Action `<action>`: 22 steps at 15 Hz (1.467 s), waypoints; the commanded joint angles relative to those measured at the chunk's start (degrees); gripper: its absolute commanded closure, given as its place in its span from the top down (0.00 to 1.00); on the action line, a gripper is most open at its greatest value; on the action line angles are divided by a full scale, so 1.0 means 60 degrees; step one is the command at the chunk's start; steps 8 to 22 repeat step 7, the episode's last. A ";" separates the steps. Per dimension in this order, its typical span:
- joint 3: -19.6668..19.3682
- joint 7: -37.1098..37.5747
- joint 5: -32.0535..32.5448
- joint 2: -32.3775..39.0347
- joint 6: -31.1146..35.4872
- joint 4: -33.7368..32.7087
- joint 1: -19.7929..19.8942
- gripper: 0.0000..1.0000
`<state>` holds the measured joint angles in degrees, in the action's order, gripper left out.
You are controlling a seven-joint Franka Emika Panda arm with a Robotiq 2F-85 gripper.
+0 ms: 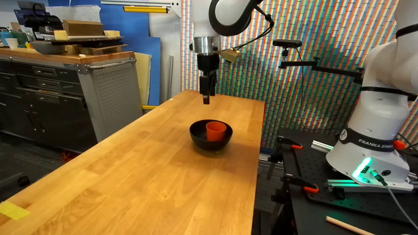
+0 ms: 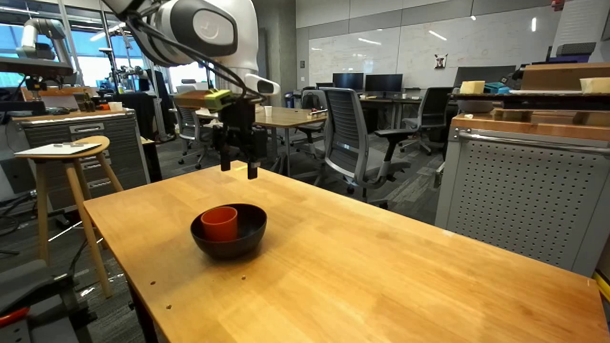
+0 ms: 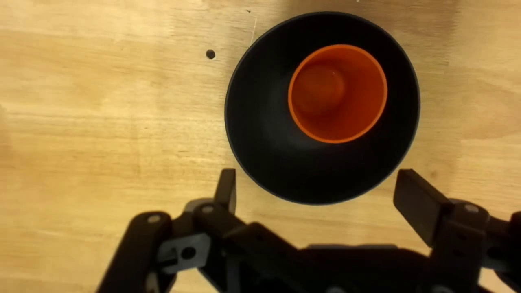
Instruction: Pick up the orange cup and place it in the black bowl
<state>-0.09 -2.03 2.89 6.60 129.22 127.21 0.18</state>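
Note:
The orange cup [image 1: 216, 131] stands inside the black bowl [image 1: 199, 139], roughly upright and off the bowl's middle. The cup [image 2: 220, 225] and the bowl [image 2: 251, 237] show in both exterior views. In the wrist view the cup [image 3: 338, 93] opens toward the camera, and the bowl [image 3: 268, 142] is seen from above. My gripper [image 1: 209, 96] hangs above the table, higher than the bowl, with its fingers down. In the wrist view the gripper's fingers [image 3: 318, 187] are wide apart with nothing between them. The gripper [image 2: 239, 170] touches neither cup nor bowl.
The bowl rests on a wooden table [image 1: 147, 169]. Yellow tape [image 1: 13, 210] sticks to a table corner. The robot's base [image 1: 369, 156] stands on a black bench beside the table. A grey tool cabinet [image 2: 519, 190] and an office chair [image 2: 352, 133] stand beyond the table's edge.

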 commanded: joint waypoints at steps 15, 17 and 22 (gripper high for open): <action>0.0117 -0.0372 0.0074 -0.1302 -0.1436 -0.0001 -0.0085 1.00; 0.0117 -0.0372 0.0074 -0.1302 -0.1436 -0.0001 -0.0085 1.00; 0.0117 -0.0372 0.0074 -0.1302 -0.1436 -0.0001 -0.0085 1.00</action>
